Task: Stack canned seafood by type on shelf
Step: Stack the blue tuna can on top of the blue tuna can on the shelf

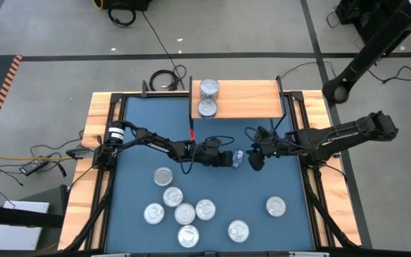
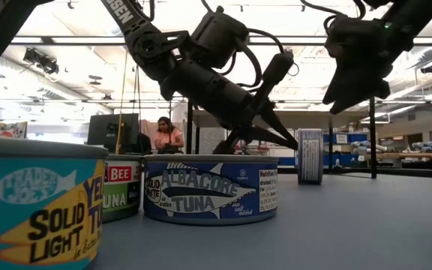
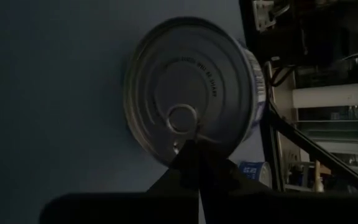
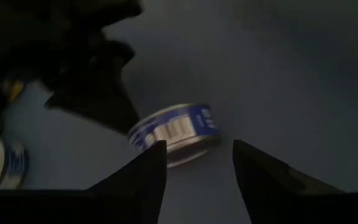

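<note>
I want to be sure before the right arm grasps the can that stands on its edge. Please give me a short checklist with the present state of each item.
1. Can on edge stands upright on the blue table: ok.
2. Left gripper is shut, its tip against the can's lid: ok.
3. Right gripper is open, with the can in front of its gap: ok.
4. Right fingers already around the can: not ok, they are above it, short of it.
5. Free room on the shelf beside the two cans: ok.
6. Can's type matches those on the shelf: cannot tell.
</note>
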`<act>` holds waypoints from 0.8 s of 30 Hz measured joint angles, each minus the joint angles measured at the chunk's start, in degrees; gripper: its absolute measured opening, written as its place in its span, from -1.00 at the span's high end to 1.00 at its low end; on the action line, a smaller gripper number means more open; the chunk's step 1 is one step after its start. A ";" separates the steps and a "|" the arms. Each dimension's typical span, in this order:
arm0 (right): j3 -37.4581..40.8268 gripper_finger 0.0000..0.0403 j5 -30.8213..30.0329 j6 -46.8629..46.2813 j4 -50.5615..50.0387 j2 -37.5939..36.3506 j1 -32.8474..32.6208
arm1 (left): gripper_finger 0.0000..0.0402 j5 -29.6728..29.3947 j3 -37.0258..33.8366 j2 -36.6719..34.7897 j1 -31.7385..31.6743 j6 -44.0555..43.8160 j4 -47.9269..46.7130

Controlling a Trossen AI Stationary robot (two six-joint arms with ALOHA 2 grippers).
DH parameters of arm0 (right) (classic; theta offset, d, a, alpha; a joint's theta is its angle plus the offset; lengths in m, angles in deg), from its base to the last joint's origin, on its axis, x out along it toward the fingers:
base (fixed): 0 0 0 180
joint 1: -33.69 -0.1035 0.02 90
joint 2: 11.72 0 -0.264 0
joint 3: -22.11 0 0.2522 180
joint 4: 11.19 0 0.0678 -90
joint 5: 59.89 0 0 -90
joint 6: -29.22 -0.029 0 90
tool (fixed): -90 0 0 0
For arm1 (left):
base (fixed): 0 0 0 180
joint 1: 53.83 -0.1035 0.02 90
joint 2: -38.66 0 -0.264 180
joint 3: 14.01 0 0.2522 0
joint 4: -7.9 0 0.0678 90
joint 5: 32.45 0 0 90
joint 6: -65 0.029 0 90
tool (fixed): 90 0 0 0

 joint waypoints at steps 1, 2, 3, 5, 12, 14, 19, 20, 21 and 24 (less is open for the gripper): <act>0.00 0.06 -0.57 -1.68 -0.04 0.04 -0.03 | 1.00 -0.03 0.00 0.00 0.11 0.00 0.45; 0.00 0.06 -0.80 -3.08 0.04 0.16 -0.02 | 1.00 -0.03 0.00 0.00 0.22 0.00 0.69; 0.00 0.06 -0.88 -4.09 0.24 0.42 -0.02 | 1.00 -0.03 0.00 0.00 0.34 0.00 0.87; 0.00 0.06 -0.94 -5.69 0.35 1.21 -0.05 | 1.00 -0.03 0.00 0.00 0.62 0.00 0.83; 0.07 0.00 -0.19 -10.34 5.79 5.38 -1.85 | 1.00 0.41 0.00 0.00 1.28 1.20 0.89; 0.07 -0.03 -0.18 -10.37 7.23 5.99 -2.14 | 1.00 0.96 0.00 0.00 1.28 1.39 0.94; 0.07 -0.13 1.07 -12.52 6.36 6.34 -2.14 | 1.00 1.76 0.00 0.00 1.28 1.55 1.51; 0.07 -0.14 1.32 -13.21 6.30 6.34 -2.16 | 1.00 1.88 0.00 0.00 1.30 1.55 1.55; 0.07 -0.15 1.72 -13.85 6.32 6.34 -2.18 | 1.00 1.94 0.00 0.00 1.32 1.55 1.53; 0.07 -0.16 2.45 -15.00 6.32 6.34 -2.18 | 1.00 1.96 0.00 0.00 1.32 1.55 1.64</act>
